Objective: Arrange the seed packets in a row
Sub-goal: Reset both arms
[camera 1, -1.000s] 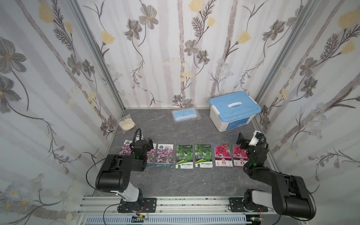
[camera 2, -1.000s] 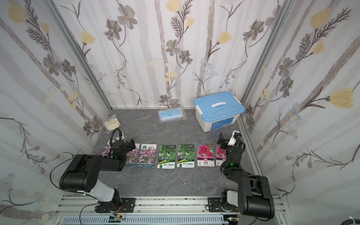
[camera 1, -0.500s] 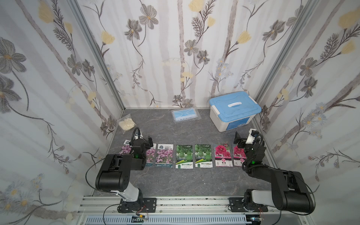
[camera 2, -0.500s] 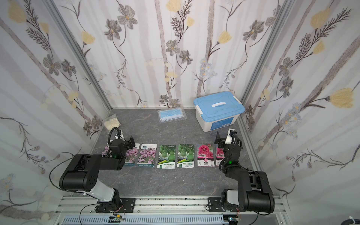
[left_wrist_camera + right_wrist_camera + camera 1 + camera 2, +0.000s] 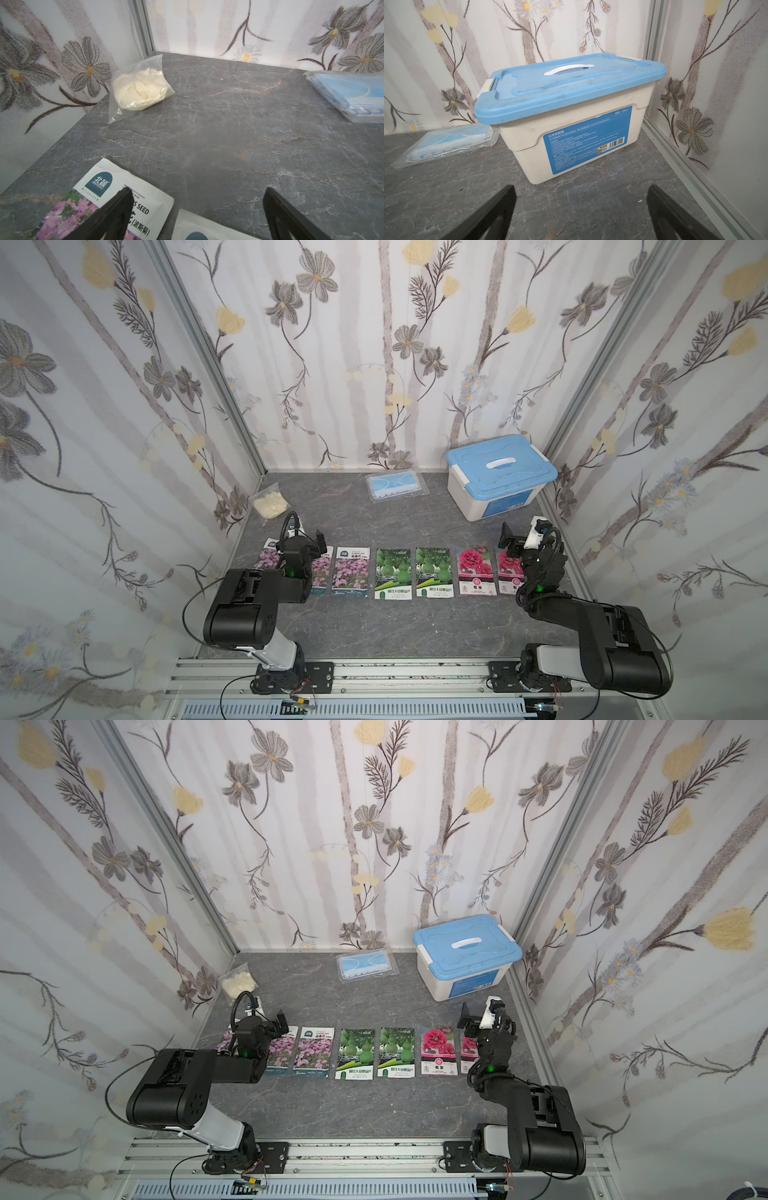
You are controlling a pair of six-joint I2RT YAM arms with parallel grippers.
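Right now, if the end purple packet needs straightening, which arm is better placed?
Left, probably. The left arm hangs right over that purple packet, jaws open. The right arm is at the row's far end, by the box, jaws open too.

Lettering on seed packet point(image 5: 99, 185) and storage box point(image 5: 519, 137)
The packet's white top reads "北蔬 BEISHU", "SEED" and "(波斯菊)"; the box's blue label point(image 5: 586, 138) carries "化学实验箱", "YX437" and a barcode.
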